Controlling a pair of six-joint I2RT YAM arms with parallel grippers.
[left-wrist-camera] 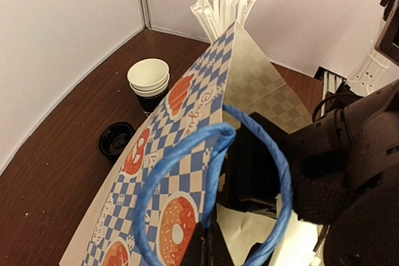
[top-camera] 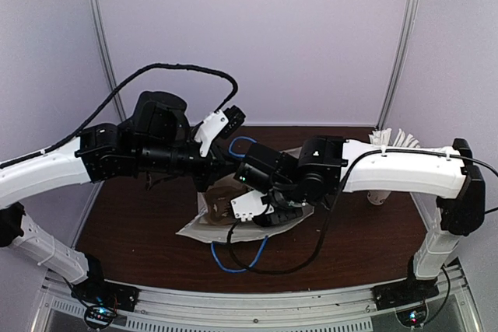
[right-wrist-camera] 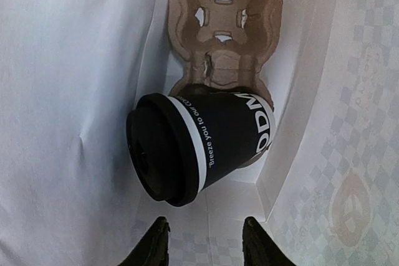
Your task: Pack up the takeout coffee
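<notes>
Against the white bag interior, only right wrist shows takeout coffee tipped; right fingers released, left fingers grasping handle

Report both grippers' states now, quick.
Left gripper: closed on the blue handle of the bag.
Right gripper: open, holding nothing; the coffee cup lies free inside the bag.
</notes>
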